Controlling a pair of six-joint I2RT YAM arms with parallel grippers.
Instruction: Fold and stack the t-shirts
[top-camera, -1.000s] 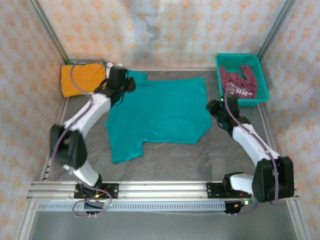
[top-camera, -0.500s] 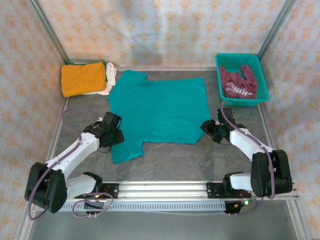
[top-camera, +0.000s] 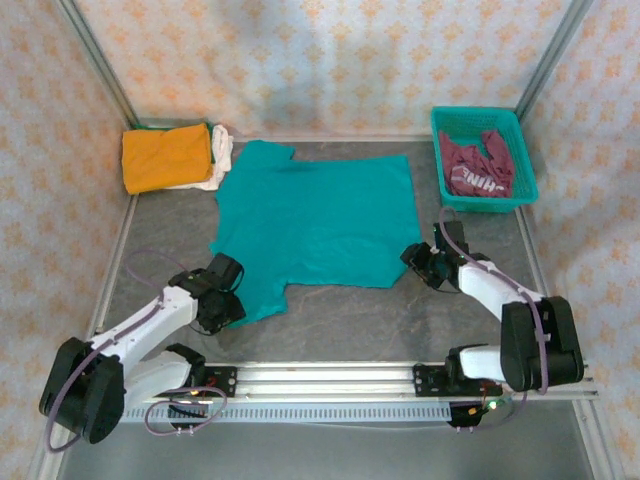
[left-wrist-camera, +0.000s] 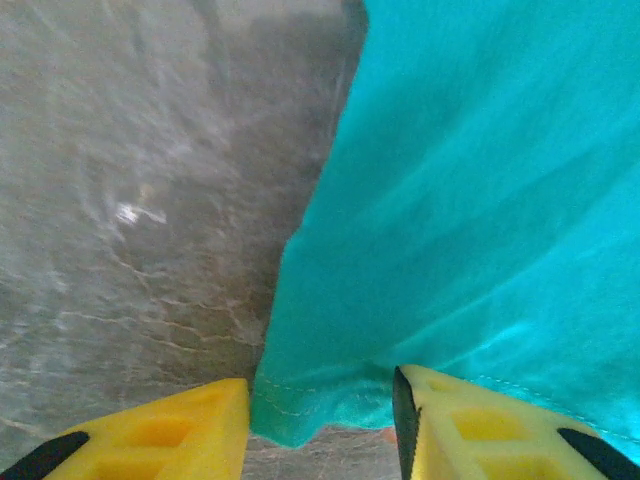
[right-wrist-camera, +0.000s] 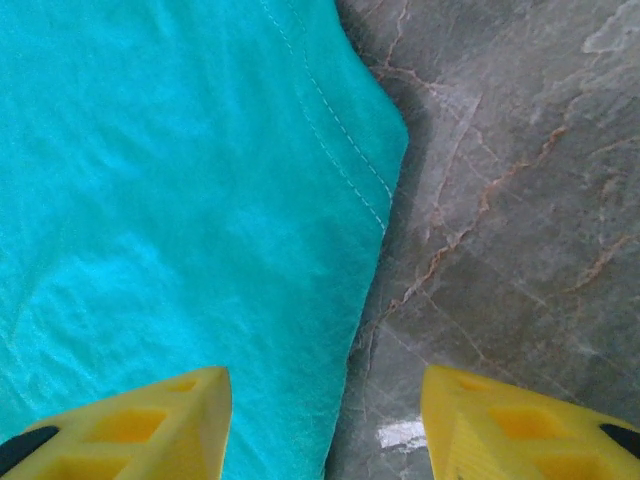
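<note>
teal t-shirt (top-camera: 315, 225) edges lie between the spread, unclenched fingers of left gripper (left-wrist-camera: 320, 415) and right gripper (right-wrist-camera: 325, 405).

white shirt (top-camera: 224, 148): mostly under orange shirt (top-camera: 166, 157), table's (top-camera: 400, 320) far left corner | maroon shirt (top-camera: 478, 172): crumpled in basket (top-camera: 490, 204), lettering partly hidden | teal shirt (top-camera: 320, 220): near left corner covered by left gripper (top-camera: 226, 305); cropped in both wrist views
</note>
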